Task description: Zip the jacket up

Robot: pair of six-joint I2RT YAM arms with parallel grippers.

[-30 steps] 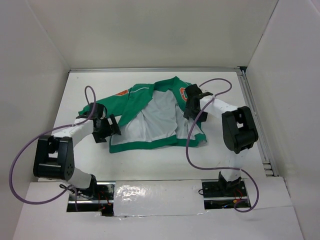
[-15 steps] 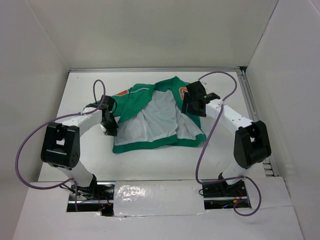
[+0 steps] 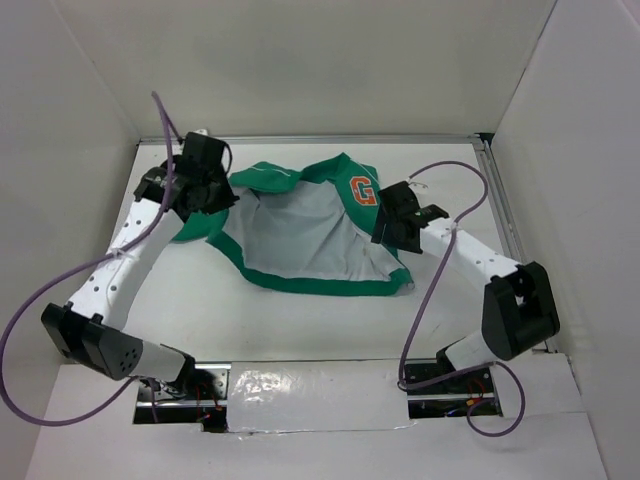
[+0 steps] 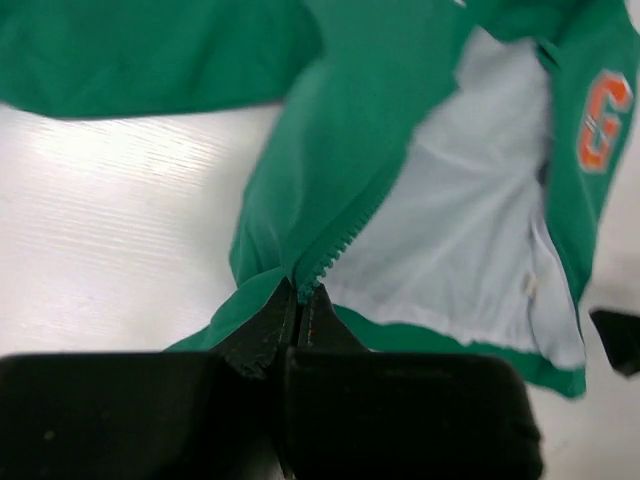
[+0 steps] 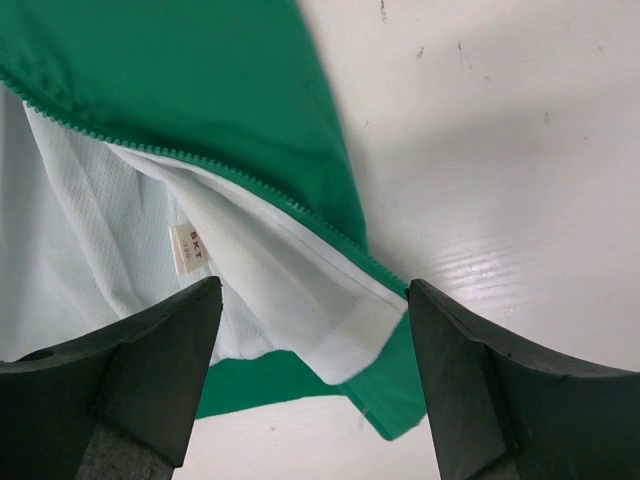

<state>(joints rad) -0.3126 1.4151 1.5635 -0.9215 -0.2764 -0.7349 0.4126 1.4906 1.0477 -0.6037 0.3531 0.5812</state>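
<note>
The green jacket lies open on the white table, white lining up, orange "G" patch on its right panel. My left gripper is at the jacket's left front edge. In the left wrist view it is shut on the green zipper edge, teeth showing just above the tips. My right gripper hovers over the right panel's lower part. In the right wrist view it is open, straddling the bottom corner of the jacket and its zipper teeth, gripping nothing.
White walls enclose the table on three sides. A metal rail runs along the right edge. Purple cables loop off both arms. Shiny tape covers the near edge between the arm bases. A small white label is sewn into the lining.
My left gripper shut on the jacket's left zipper edge and moved up and back with it, raising that side of the jacket. My right gripper rose slightly, staying open.
</note>
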